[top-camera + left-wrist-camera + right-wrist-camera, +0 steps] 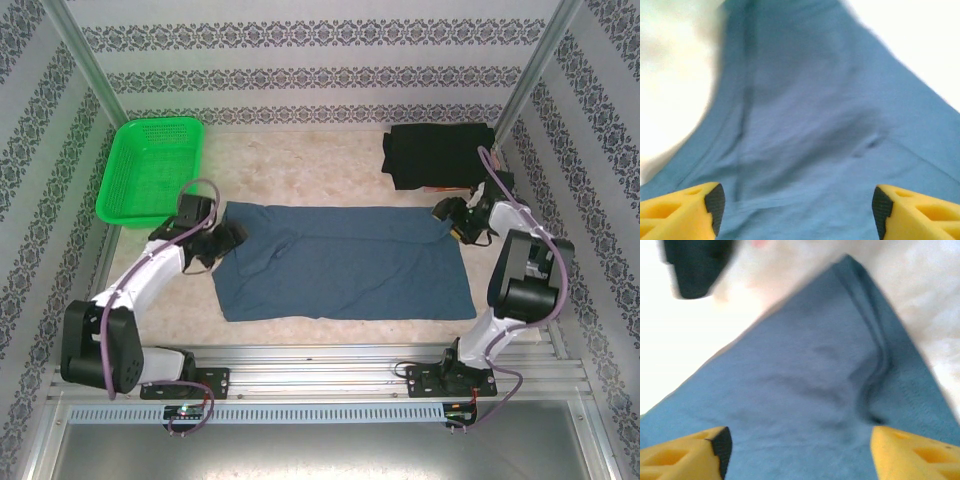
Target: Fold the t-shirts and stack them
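Nearest the lens, the left arm base (185, 383) and the right arm base (445, 378) are seen bolted to the near rail. At far left a green basket (150, 170) is set on the table (300, 170), apart from the cloth.

The left gripper (228, 240) is held at the far left corner of the slate-blue t-shirt (345, 262). In its wrist view the yellow fingers (715, 202) are spread wide, with nothing pinched between them and blue cloth lying just beyond.

The blue shirt is laid flat mid-table as a long rectangle, with a few creases near its left end.

The right gripper (448, 215) is placed at the far right corner of that shirt, its jaws likewise parted and empty over a hemmed edge. At far right the black t-shirt (437, 155) is seen as a compact folded bundle.

The step in hand is judged to be the folding of the blue shirt, the black one being done. For the next move, a shift of both grippers from the far corners inward over the shirt is called for. Stacking on the black shirt is left to do.
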You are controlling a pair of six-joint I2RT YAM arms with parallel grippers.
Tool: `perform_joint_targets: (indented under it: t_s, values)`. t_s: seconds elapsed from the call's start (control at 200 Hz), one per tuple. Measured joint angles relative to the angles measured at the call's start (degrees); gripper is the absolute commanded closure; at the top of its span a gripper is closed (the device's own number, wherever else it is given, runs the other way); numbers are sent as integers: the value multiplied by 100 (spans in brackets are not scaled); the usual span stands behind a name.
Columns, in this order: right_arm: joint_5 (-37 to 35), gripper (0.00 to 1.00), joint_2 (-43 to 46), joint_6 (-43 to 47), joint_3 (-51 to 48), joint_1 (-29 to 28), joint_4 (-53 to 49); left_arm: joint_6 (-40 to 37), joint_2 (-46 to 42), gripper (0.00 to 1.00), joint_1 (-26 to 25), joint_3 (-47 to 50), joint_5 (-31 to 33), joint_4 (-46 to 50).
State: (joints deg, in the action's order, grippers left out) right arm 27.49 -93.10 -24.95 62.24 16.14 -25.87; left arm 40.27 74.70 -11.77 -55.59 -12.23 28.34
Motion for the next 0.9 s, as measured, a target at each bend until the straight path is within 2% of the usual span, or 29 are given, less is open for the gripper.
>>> perform_joint_targets:
  t_s: [0.07, 0.11, 0.205, 0.295, 0.39, 0.585, 0.899]
  values:
    - [107, 12, 584, 0, -144, -190, 7, -339, 0, 18, -549, -597, 140, 96]
    - [181, 3, 914, -2, -229, -374, 20, -546, 85, 19, -872, -892, 203, 179]
    - [358, 2, 1569, -26, -494, -898, 85, -973, 544, 23, -1510, -1414, 264, 476]
    - [511, 2, 2074, -63, -822, -1300, 96, -1246, 1126, 36, -1858, -1545, 313, 728]
    - [549, 2, 2594, -188, -1187, -1499, 166, -1447, 1727, 43, -1978, -1563, 424, 1025]
    - [649, 2, 3357, -339, -1467, -1631, 125, -1657, 2623, 48, -1978, -1729, 719, 1451]
    - [651, 2, 3421, -341, -1499, -1631, 46, -1902, 3204, 58, -2048, -2063, 979, 1458]
